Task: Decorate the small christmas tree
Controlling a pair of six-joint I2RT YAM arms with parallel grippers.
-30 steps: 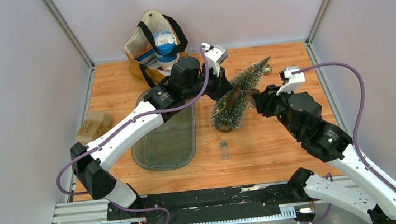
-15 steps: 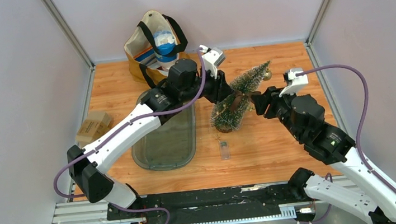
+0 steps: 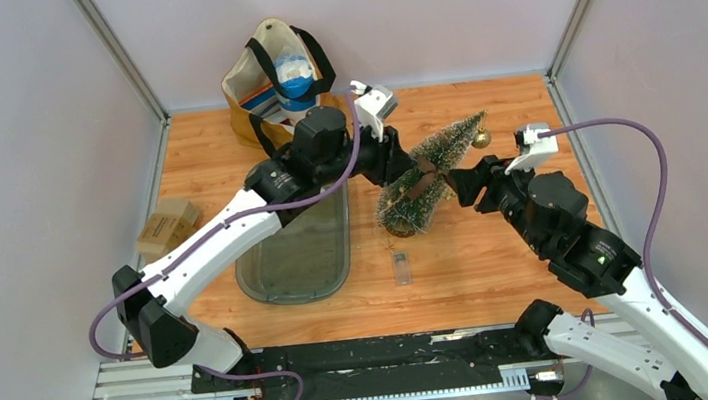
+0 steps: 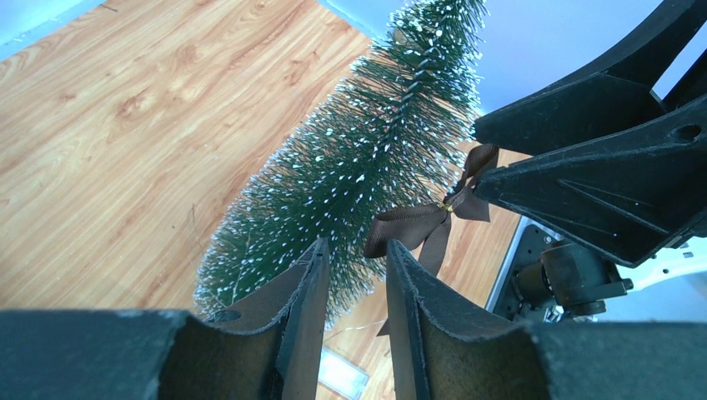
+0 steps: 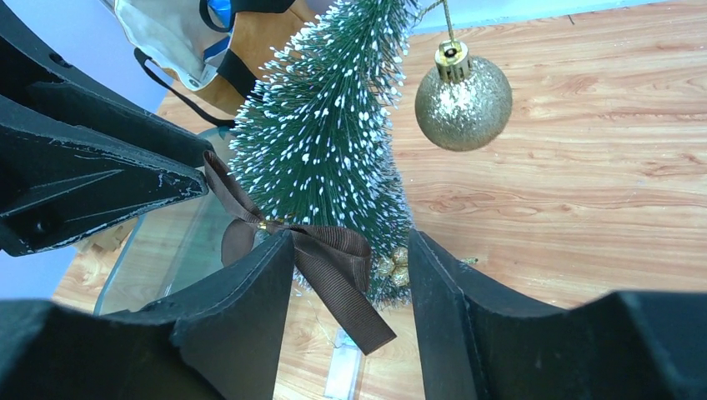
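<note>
The small frosted green tree (image 3: pixel 436 155) leans toward the back right on the wooden table. A gold bauble (image 3: pixel 481 138) hangs near its tip, also in the right wrist view (image 5: pixel 463 102). A brown ribbon bow (image 3: pixel 415 181) sits on the tree's middle. My left gripper (image 3: pixel 407 166) is at the tree's left side, jaws a narrow gap apart, with the tree's branches seen between them (image 4: pixel 354 254). My right gripper (image 3: pixel 456 183) is at the tree's right side, part open, with the bow (image 5: pixel 333 254) hanging just ahead between its fingers.
A small clear battery box (image 3: pixel 400 268) with thin wire lies in front of the tree. A glass tray (image 3: pixel 300 246) lies left of it. A tote bag (image 3: pixel 276 78) stands at the back, and a cardboard box (image 3: pixel 167 226) sits at the left edge.
The left arm has drawn slightly to the left and the right wrist has drifted slightly right. The tree, bow and bauble stay about where they were.
</note>
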